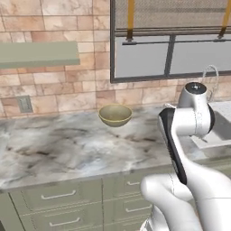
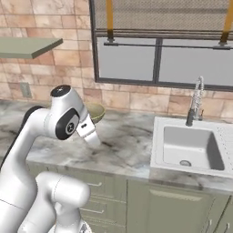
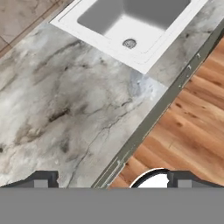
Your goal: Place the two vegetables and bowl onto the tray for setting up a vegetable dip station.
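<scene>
Left base view: bowl (image 1: 115, 114) stood upright and empty on the desk (image 1: 63, 144), near the far wall. Sink (image 2: 189, 146) empty. Hand view: gripper (image 3: 112, 178) jaws wide, holding nothing.

- Olive-beige bowl (image 1: 115, 114) is showing a paler inside.
- Worktop (image 1: 58, 149) is showing grey-white marble with dark veins.
- Sink (image 2: 189, 146) is showing white.
- Wall tiles (image 1: 54, 85) are showing tan-pink.
</scene>
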